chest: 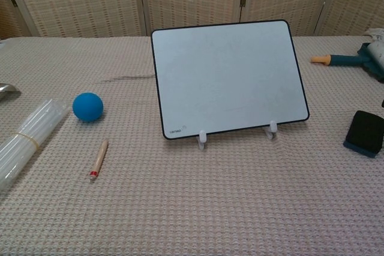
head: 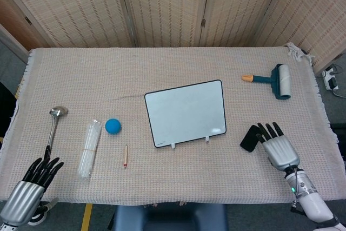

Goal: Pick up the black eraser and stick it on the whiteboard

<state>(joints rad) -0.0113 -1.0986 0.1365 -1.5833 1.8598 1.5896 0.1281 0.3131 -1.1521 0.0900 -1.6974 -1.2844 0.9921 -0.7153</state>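
The black eraser (head: 250, 137) lies flat on the cloth to the right of the whiteboard (head: 186, 112), which stands tilted on two small white feet. In the chest view the eraser (chest: 364, 132) sits at the right edge, beside the whiteboard (chest: 228, 76). My right hand (head: 278, 150) hovers just right of the eraser, fingers spread and pointing away from me, fingertips level with it, holding nothing. My left hand (head: 30, 187) is at the table's near left corner, fingers apart and empty. Neither hand shows in the chest view.
A lint roller (head: 275, 80) lies at the back right. Left of the board are a blue ball (head: 112, 126), a small pencil (head: 125, 156), a bundle of clear straws (head: 88, 147) and a metal ladle (head: 53, 129). Folding screens stand behind the table.
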